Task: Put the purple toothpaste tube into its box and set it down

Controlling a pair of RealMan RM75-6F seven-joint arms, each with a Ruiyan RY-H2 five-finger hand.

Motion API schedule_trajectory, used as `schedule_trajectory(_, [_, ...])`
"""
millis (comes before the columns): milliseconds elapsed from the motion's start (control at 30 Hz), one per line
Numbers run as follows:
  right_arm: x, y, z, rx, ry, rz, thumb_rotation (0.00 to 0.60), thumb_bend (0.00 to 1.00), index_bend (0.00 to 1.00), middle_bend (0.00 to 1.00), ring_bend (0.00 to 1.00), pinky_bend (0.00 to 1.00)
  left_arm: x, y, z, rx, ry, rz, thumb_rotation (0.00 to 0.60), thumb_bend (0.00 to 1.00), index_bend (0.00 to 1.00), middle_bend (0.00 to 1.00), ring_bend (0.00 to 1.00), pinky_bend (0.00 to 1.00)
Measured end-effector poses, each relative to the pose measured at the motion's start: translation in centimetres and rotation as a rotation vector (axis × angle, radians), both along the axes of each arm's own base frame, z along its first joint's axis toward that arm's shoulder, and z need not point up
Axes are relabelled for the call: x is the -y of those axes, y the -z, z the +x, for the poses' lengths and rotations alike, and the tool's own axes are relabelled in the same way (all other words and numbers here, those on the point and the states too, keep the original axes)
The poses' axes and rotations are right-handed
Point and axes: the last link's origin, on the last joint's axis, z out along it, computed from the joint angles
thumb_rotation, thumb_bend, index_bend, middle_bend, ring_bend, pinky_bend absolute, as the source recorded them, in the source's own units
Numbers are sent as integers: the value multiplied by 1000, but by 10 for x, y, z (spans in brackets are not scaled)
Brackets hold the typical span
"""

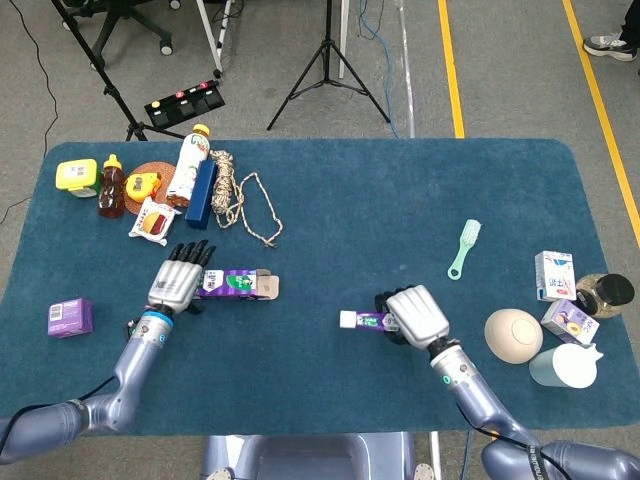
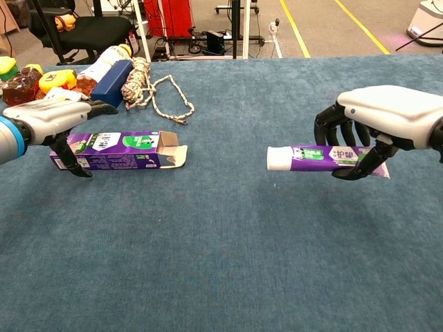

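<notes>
Chest view: right robot hand (image 2: 377,128) clamped on purple toothpaste tube (image 2: 315,157), raised; left robot hand (image 2: 52,124) open around box (image 2: 121,151) on worktop (image 2: 228,249), flaps open.

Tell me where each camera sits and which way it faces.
Head view: high above the near edge, looking down on the whole table; both forearms and hands show.
Chest view: low at the near edge, looking forward and down at the table; only the hands show.
Shared: left hand on the box, right hand holding the toothpaste tube, the rope.
</notes>
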Motion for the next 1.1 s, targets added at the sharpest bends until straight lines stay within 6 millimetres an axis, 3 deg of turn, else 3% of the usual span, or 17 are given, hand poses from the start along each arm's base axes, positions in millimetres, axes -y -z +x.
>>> schedule_trajectory(167, [-1,-2,0,-1,1,-3,600,467,487,553,562,552,-2,5,6,-13,18,-1,600,112,130,6,0,224])
schedule_trajectory(300, [-1,-3,0,0,4,-4,600,467,488,553,562,552,-4,8,8,-35,16,5,600,138,220,67,39,295])
schedule_trajectory(567, [-1,-7,-2,1,2,-5,600,469,488,553,562,552,-6,10,13,-51,15,-2,600,212,422,307,262,515])
schedule_trajectory(900, [-6,-6,1,-11,-25,8,600,468,487,553,562,552,-11,2,21,-10,74,-16,600,226,439,337,291,530])
schedule_trajectory(1100, [-10,-8,14,-4,-55,18,600,476,488,553,563,558,-14,-10,35,3,162,-19,600,226,439,337,290,526])
